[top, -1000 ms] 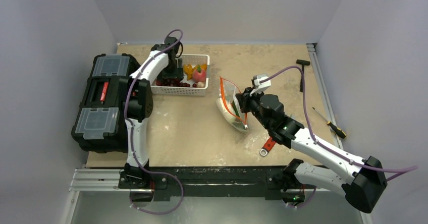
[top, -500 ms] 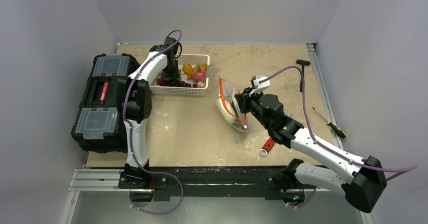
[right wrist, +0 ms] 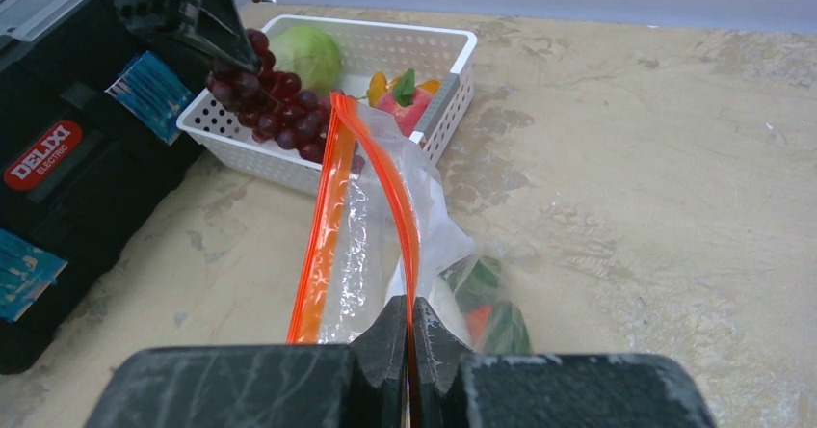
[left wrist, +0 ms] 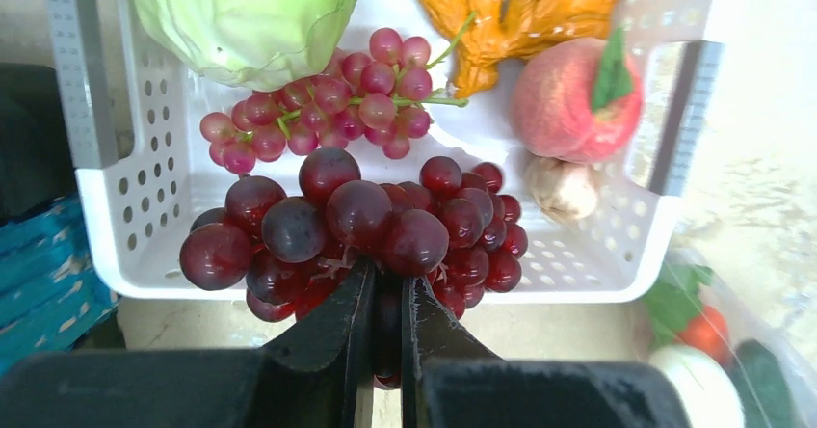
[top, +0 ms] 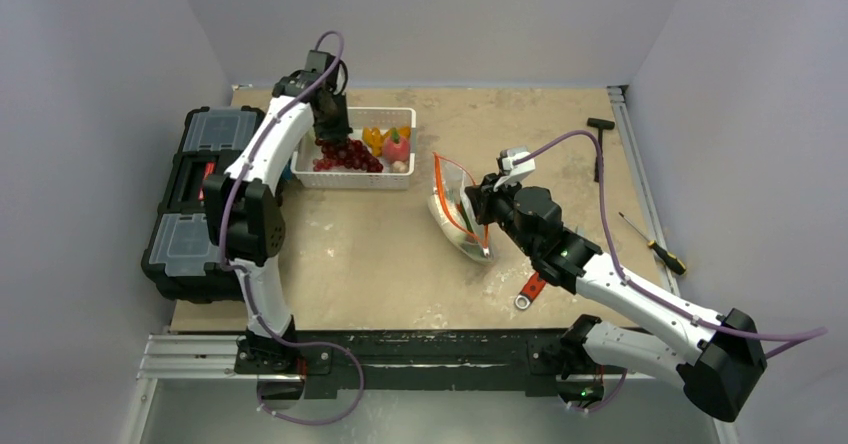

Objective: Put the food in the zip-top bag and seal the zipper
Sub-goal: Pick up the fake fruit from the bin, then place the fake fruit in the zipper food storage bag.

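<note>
My left gripper (left wrist: 387,279) is shut on a bunch of dark red grapes (left wrist: 356,221), which hangs from it over the white basket (left wrist: 135,206); from above the grapes (top: 348,154) sit just under the left gripper (top: 333,136). A green cabbage (left wrist: 246,13), pink grapes (left wrist: 337,100), a peach (left wrist: 575,100) and an orange piece (left wrist: 525,4) lie in the basket. My right gripper (right wrist: 408,305) is shut on the orange-red zipper (right wrist: 400,206) of the clear zip-top bag (right wrist: 371,245), holding its mouth open. Green and orange food (right wrist: 487,312) lies inside the bag.
A black toolbox (top: 205,199) stands along the left edge, close to the basket (top: 352,179). A red-handled wrench (top: 530,290) lies near the right arm. A screwdriver (top: 655,244) and a black T-shaped tool (top: 600,129) lie at the right side.
The left gripper has shut on the dark red grapes and raised them out of the basket, the gripper rising almost straight up. The right gripper and the bag have not moved.
</note>
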